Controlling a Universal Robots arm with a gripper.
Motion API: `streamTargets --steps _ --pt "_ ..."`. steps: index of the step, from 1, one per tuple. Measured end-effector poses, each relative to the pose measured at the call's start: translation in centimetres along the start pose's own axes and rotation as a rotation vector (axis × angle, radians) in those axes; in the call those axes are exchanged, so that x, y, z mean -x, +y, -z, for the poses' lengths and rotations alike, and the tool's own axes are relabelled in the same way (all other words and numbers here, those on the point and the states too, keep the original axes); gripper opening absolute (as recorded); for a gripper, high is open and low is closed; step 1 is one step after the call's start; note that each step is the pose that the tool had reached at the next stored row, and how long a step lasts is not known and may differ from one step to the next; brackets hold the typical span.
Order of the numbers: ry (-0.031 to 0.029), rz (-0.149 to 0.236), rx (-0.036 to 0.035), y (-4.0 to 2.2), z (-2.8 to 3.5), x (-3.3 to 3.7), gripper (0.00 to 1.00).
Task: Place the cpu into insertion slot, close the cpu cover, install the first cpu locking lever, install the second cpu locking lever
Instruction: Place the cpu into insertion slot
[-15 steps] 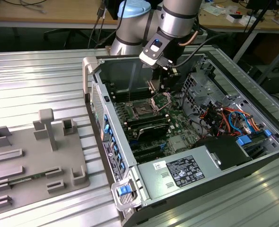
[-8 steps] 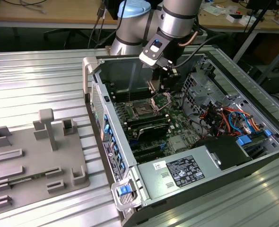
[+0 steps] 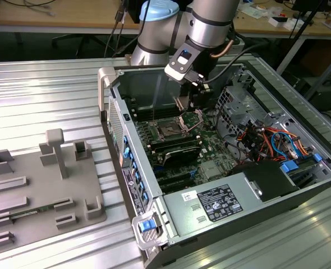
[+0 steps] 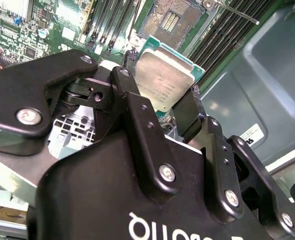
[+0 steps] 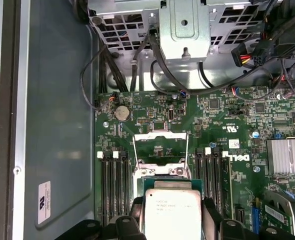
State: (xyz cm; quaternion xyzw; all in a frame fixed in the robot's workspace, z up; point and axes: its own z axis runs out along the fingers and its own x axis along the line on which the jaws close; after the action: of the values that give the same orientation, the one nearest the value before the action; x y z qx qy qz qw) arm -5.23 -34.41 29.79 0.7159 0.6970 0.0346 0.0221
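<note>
My gripper (image 4: pixel 160 92) is shut on the cpu (image 4: pixel 163 80), a flat square chip with a silvery top, pinched at two opposite edges between black fingers (image 4: pixel 125 85). In the first wrist view the cpu (image 5: pixel 172 212) hangs just short of the cpu cover (image 5: pixel 160 146), a thin metal frame that stands open on the green motherboard. The bare insertion slot (image 4: pixel 170 20) lies a little beyond the chip, and a thin locking lever (image 4: pixel 235 12) sticks up beside it. In the exterior view the gripper (image 3: pixel 198 87) hovers inside the open computer case above the slot (image 3: pixel 170 130).
Memory slots (image 5: pixel 112 185) flank the socket on both sides. A drive cage (image 3: pixel 235 103) and bundled coloured cables (image 3: pixel 272 140) crowd the exterior view's right. The power supply (image 3: pixel 216 203) fills the near end of the case. A grey fixture plate (image 3: pixel 39 188) lies on the ribbed table.
</note>
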Motion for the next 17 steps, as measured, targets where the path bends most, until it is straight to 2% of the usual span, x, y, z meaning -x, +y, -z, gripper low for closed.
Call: streamTargets --steps 3,17 --pt "-0.0001 0.000 -0.0001 0.02 -0.24 0.01 0.55" --pt "0.0002 0.000 0.0001 0.02 -0.33 0.00 0.55"
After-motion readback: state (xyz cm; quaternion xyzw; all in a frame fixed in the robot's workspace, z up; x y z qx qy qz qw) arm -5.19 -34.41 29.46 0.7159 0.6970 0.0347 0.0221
